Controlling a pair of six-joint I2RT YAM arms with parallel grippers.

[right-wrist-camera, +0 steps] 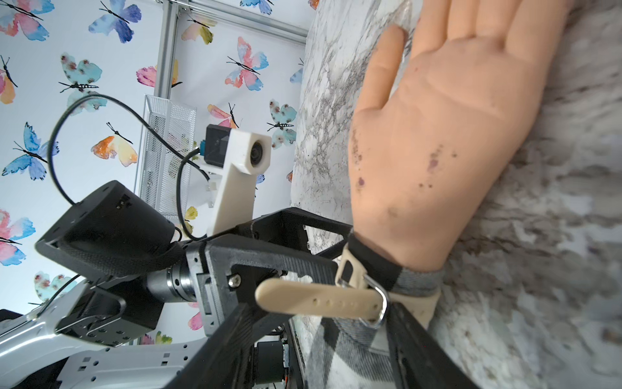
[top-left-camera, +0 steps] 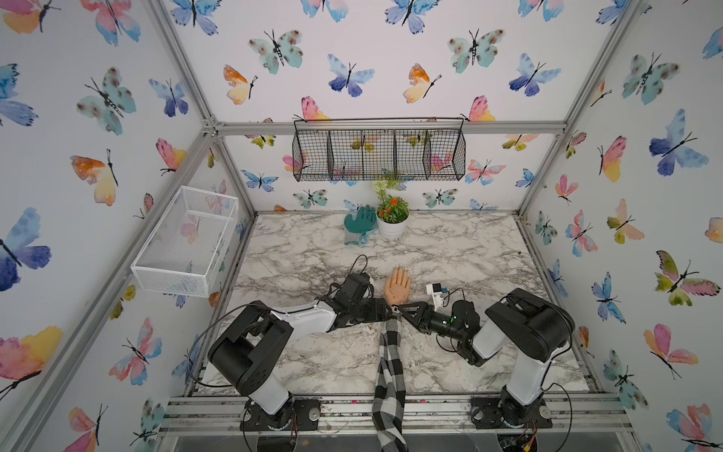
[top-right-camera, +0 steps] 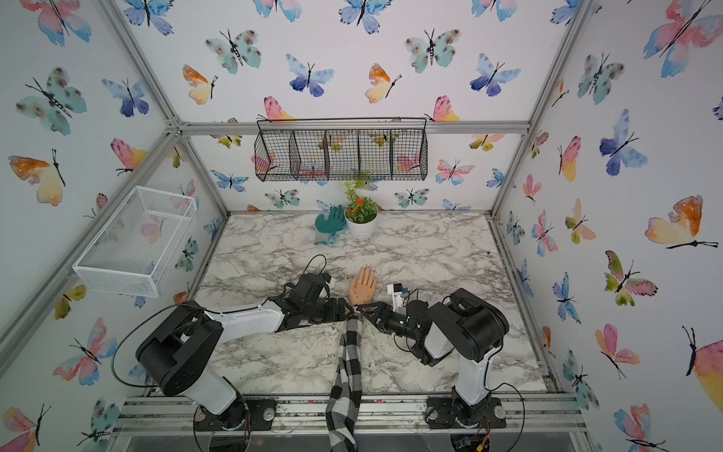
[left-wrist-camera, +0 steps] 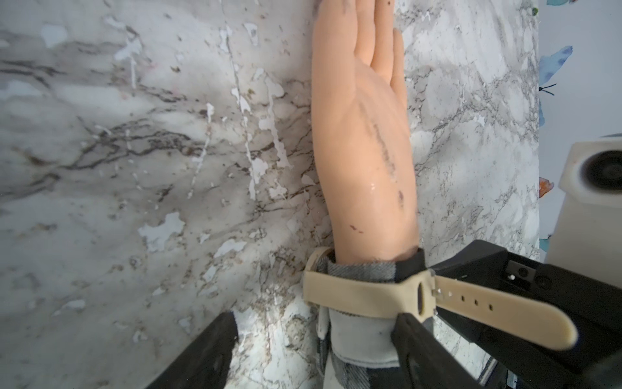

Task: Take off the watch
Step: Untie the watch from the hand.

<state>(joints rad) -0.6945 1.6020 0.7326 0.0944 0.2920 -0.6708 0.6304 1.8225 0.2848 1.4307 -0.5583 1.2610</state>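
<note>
A mannequin hand [top-left-camera: 398,285] [top-right-camera: 363,287] lies palm up on the marble table, its wrist in a black-and-white plaid sleeve [top-left-camera: 391,371]. The watch [left-wrist-camera: 363,296] [right-wrist-camera: 319,299] wraps the wrist over the cuff by its beige strap. The strap's holed tail sticks out free past the metal buckle [right-wrist-camera: 378,303]. The watch case is hidden. My left gripper [left-wrist-camera: 313,350] [top-left-camera: 386,309] is open, with its fingers on either side of the cuff just below the strap. My right gripper [right-wrist-camera: 333,340] [top-left-camera: 403,310] meets the wrist from the opposite side, open, with the loose tail lying across its gap.
At the back of the table a white pot of flowers [top-left-camera: 392,221] stands beside a teal glove [top-left-camera: 360,225]. A white mesh basket [top-left-camera: 187,238] hangs on the left wall and a black wire basket [top-left-camera: 377,150] on the back wall. The sleeve trails over the table's front edge.
</note>
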